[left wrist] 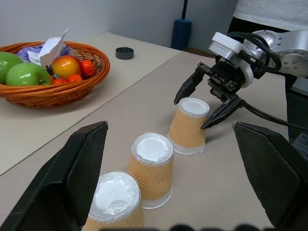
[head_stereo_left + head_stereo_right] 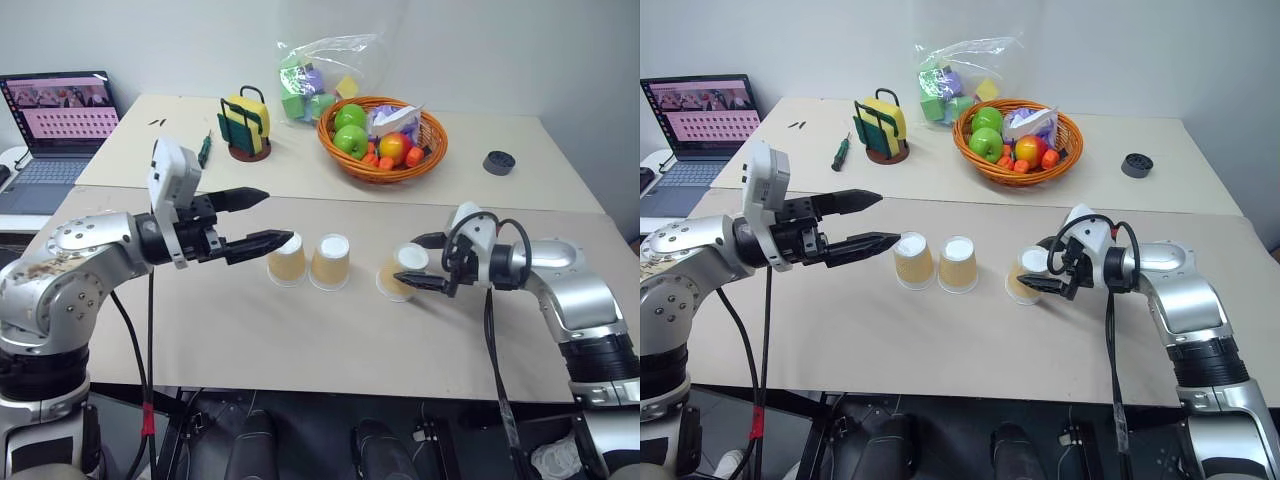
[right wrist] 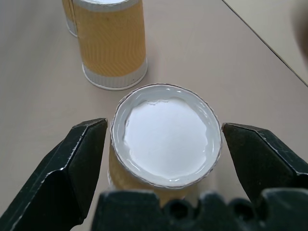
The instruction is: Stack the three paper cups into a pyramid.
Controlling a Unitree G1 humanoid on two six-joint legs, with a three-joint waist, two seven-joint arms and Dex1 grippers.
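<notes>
The big tan table point(image 2: 300, 340) holds almost everything. At about 10 o'clock beside it sits a laptop point(image 2: 55, 125) with its screen lit. At 12 o'clock there is a round woven basket point(image 2: 383, 165) full of fruit, with green apples point(image 2: 350, 135) on its left side. Just behind the basket is a clear bag point(image 2: 320, 75) of coloured blocks. At 11 o'clock stands a small green and yellow holder point(image 2: 245, 125), with a screwdriver point(image 2: 204, 150) beside it. At 2 o'clock lies a small dark round lid point(image 2: 498, 162).

The left gripper point(image 2: 268, 218) hangs in the air at 9 o'clock. Its two black fingers are spread wide with nothing between them. It points at the cups.

The right gripper point(image 2: 428, 262) is at 3 o'clock. Its fingers sit on both sides of the right cup point(image 2: 398, 272), very close to the top. I cannot tell if they are touching it.

The three paper cups stand upside down near the middle of the table, white bottoms up. The left cup point(image 2: 287, 260) and the middle cup point(image 2: 330, 262) are just beside each other. The right cup stands a little apart from them.
</notes>
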